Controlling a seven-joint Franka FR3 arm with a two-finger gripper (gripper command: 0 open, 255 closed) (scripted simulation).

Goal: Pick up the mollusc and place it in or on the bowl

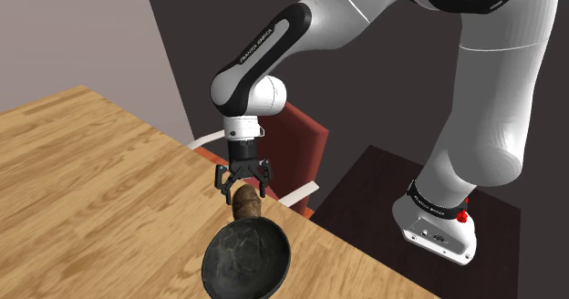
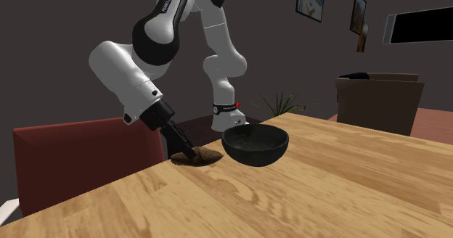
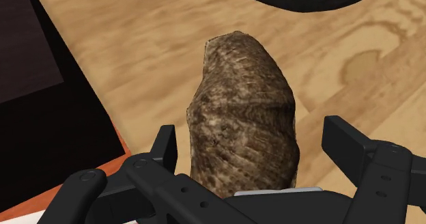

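Note:
A brown, ridged mollusc shell [image 3: 242, 113] lies on the wooden table, just beside the dark bowl [image 1: 246, 261]. My black gripper [image 3: 254, 142] is open and down around the shell, one finger on each side, neither pad touching it. From the shoulder view the gripper [image 1: 243, 190] hangs straight over the mollusc [image 1: 246, 202]. In the second exterior view the mollusc [image 2: 197, 157] rests close to the bowl [image 2: 255, 144], towards that view's left, and the gripper [image 2: 186, 152] reaches down onto it.
The wooden table [image 1: 91, 188] stretches to the shoulder view's left. A red chair [image 1: 296, 156] stands at the table's edge close behind the gripper. A cardboard box [image 2: 377, 99] sits beyond the table at the second exterior view's right.

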